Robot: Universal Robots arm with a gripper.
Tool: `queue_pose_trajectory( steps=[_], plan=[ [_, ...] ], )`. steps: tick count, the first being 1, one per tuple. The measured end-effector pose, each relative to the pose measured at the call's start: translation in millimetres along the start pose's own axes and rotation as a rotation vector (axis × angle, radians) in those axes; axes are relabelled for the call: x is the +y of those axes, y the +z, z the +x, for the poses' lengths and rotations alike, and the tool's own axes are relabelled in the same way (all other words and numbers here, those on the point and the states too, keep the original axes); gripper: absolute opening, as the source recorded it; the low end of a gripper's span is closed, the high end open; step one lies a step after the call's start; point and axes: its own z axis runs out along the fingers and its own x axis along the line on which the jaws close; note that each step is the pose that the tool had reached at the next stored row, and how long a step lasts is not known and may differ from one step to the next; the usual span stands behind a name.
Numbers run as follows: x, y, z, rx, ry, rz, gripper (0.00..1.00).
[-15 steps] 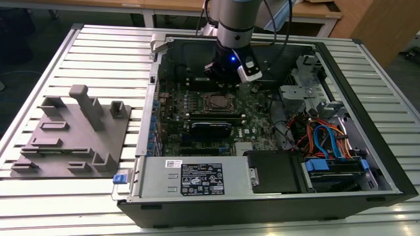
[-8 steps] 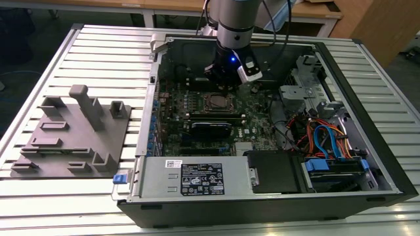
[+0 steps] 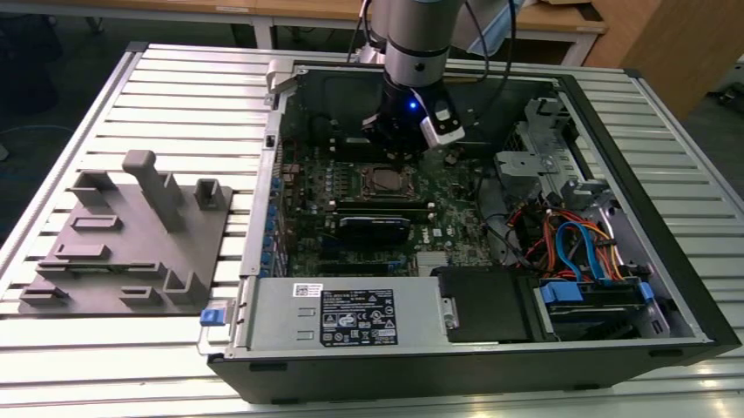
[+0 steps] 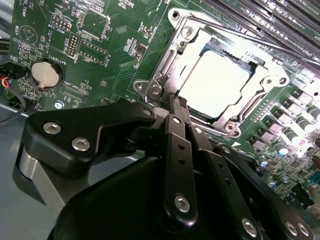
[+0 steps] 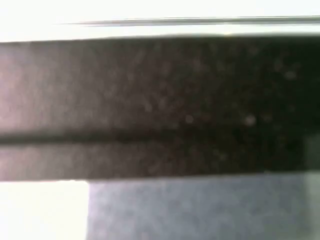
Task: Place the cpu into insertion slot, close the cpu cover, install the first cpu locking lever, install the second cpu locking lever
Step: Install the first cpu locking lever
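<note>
- We see the hand (image 4: 175, 100) with fingers pressed together, empty, at the cpu cover (image 4: 172, 75) edge.
- The cpu (image 4: 212, 82) sits in the insertion slot (image 3: 382, 180), inside the case (image 3: 651, 287) on the slatted counter (image 3: 186, 96).

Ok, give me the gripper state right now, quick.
Gripper: shut, fingers together with nothing between them, tips at the edge of the cpu cover, which lies closed over the cpu.

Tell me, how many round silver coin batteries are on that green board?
1. The coin battery sits on the green board, apart from the cpu. The gripper covers some board, so others may be hidden.
</note>
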Motion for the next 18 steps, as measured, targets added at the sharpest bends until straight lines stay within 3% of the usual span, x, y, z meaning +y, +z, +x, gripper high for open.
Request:
queue_pose_trajectory(
  steps=[9,12,15,18],
  plan=[
    [-0.2,1.3,-0.1,0.0004,0.000,-0.0048,0.10],
    [-0.4,1.3,0.0,0.0012,0.000,-0.0157,0.10],
    [0.0,2.1,-0.2,0.0012,0.000,-0.0333,0.10],
    [0.0,2.5,-0.2,0.0016,0.001,-0.0425,0.10]
  ],
)
